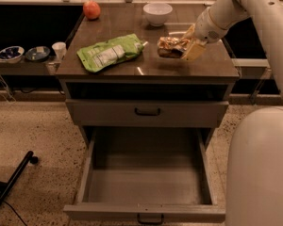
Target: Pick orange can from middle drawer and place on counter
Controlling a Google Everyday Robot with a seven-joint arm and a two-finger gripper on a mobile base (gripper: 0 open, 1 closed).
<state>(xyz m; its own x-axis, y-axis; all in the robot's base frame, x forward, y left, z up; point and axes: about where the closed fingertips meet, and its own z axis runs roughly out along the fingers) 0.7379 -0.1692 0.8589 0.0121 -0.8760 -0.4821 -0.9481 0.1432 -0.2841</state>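
The orange can (169,46) is a crumpled gold-orange can. It is over the right part of the dark brown counter (146,66), at or just above its surface. My gripper (188,45) comes in from the upper right on a white arm and is shut on the can's right end. The middle drawer (146,185) is pulled wide open below; its grey floor is bare. The drawer above it (147,112) is closed.
On the counter lie a green pouch (111,53) at left, a white bowl (158,13) at the back and a red-orange fruit (91,9) at the back left. Small bowls and a cup (59,49) sit on a low shelf at left. White robot body (262,168) fills the lower right.
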